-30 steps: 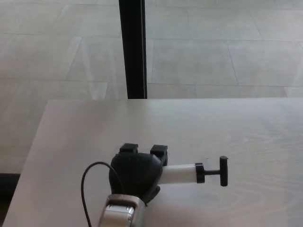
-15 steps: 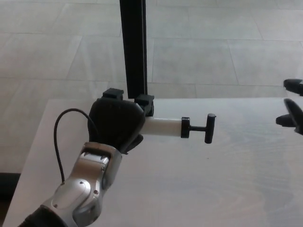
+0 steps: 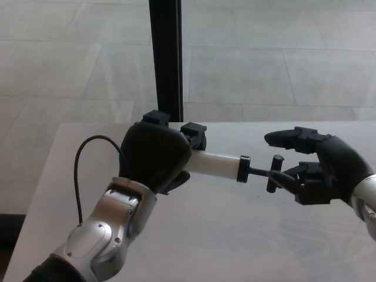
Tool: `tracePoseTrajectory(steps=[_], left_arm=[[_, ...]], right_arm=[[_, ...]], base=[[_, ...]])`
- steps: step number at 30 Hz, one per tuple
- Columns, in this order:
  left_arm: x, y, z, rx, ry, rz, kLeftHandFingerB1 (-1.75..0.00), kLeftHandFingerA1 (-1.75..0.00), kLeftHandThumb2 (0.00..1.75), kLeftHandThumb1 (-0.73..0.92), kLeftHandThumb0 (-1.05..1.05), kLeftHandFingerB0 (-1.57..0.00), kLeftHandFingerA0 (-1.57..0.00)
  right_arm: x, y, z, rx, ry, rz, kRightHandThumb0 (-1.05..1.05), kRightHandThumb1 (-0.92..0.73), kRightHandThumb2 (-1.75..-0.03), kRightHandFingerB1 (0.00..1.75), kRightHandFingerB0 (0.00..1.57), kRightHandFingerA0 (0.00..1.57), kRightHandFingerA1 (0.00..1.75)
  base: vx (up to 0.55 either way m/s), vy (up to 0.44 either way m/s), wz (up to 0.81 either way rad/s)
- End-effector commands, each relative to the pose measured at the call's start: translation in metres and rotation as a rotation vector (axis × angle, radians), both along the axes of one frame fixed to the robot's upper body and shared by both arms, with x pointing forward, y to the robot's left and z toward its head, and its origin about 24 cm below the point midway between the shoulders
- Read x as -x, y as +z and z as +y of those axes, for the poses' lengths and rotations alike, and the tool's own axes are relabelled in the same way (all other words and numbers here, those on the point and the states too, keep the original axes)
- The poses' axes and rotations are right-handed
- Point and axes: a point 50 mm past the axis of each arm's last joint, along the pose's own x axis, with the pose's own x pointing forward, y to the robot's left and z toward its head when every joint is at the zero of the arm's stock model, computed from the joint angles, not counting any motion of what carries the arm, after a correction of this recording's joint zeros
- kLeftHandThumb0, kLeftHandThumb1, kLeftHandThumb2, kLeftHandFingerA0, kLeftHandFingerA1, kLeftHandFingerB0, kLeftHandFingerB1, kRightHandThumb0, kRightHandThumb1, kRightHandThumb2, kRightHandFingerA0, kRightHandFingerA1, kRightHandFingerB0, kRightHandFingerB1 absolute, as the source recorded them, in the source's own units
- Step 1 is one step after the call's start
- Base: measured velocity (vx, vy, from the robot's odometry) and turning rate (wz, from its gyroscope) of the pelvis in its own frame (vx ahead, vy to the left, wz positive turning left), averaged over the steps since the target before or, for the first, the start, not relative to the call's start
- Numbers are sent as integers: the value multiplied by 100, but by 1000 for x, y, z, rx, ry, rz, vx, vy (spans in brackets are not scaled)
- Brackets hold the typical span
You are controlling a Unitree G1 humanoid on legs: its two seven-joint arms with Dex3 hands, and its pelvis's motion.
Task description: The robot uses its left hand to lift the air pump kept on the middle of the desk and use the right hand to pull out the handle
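The left hand point(image 3: 154, 157) is clamped on the pump point(image 3: 214, 164), whose axis runs left-right. The handle point(image 3: 274, 173) sits at its right end. The right hand point(image 3: 320, 167), fingers apart, is just right of the handle.

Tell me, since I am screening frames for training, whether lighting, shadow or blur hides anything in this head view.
Head view: soft, even daylight; only faint shadows on the pale wooden desk; no harsh glare. The white-barrelled air pump and its black T-handle read sharply. The black left hand and black right hand lose surface detail in darkness.

One air pump point(image 3: 214, 164), one desk point(image 3: 235, 235), two hands: left point(image 3: 155, 155), right point(image 3: 320, 167).
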Motion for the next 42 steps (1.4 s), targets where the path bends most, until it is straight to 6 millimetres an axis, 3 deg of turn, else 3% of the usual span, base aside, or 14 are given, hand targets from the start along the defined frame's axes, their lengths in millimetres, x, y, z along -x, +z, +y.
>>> tracePoseTrajectory(steps=[1, 10, 11, 13, 15, 16, 17, 20, 22, 31, 34, 36, 38, 42], left_arm=[[1, 1, 0, 14, -7, -31, -94, -158, 65, 67, -23, -82, -78], [1, 2, -2, 32, -3, -30, -115, -163, 68, 68, -23, -75, -77], [0, 3, -2, 38, -8, -37, -114, -163, 68, 68, -24, -76, -77], [-1, 4, -2, 25, 3, -43, -103, -160, 65, 68, -26, -79, -78], [-1, 4, -3, 12, 11, -46, -74, -156, 68, 68, -25, -84, -80], [-1, 4, -3, 3, 14, -41, -74, -156, 68, 68, -25, -84, -80], [0, 4, -3, 7, 9, -43, -95, -159, 72, 67, -23, -81, -80], [0, 3, -3, 21, -8, -55, -89, -157, 76, 64, -22, -84, -81], [1, 4, -2, 25, 0, -44, -87, -156, 75, 70, -25, -85, -80], [1, 2, 0, -1, 1, -79, -88, -161, 73, 68, -25, -84, -81], [1, 1, 1, 30, -4, -73, -121, -167, 76, 66, -20, -77, -79], [-1, 5, 1, 38, 0, -76, -121, -165, 80, 61, -22, -80, -99], [-6, 11, 1, 35, 21, -58, -97, -162, 76, 69, -24, -79, -81], [-8, 19, 0, 65, 26, -58, -143, -175, 78, 64, -16, -60, -85]], right_arm=[[0, -1, 10, 20, 49, 18, -49, -45, -54, 37, 34, 54, 77], [1, -3, 12, 34, 60, 13, -54, -44, -54, 40, 30, 59, 78], [1, -5, 12, 52, 37, -17, -56, -36, -78, 52, 35, 70, 82], [1, -5, 12, 54, -16, -58, -46, -56, -57, 46, 55, 85, 84], [0, -8, 11, 2, -72, -104, -24, -73, -63, 60, 71, 96, 104], [0, -8, 11, -10, -85, -114, -24, -73, -63, 60, 71, 96, 104], [0, -8, 11, -23, -98, -127, -19, -73, -75, 77, 80, 91, 132], [-1, -7, 10, -60, -139, -164, -17, -70, -82, 83, 85, 90, 144], [-2, -7, 9, -100, -170, -197, -14, -63, -96, 119, 86, 84, 163], [-1, -8, 8, -130, -218, -255, -10, -58, -116, 140, 78, 85, 172], [0, -9, 8, -131, -236, -278, -11, -57, -117, 141, 79, 85, 168], [-1, -7, 7, -129, -241, -288, -11, -58, -115, 140, 79, 86, 167], [-1, -10, 6, -119, -242, -291, -11, -59, -110, 134, 80, 86, 166], [0, -16, 5, -113, -240, -271, -11, -57, -103, 135, 85, 91, 165]], base=[[0, 0, 0], [0, 0, 0], [0, 0, 0], [0, 0, 0], [0, 0, 0], [0, 0, 0], [0, 0, 0], [0, 0, 0], [0, 0, 0], [0, 0, 0], [0, 0, 0], [0, 0, 0], [0, 0, 0], [0, 0, 0]])
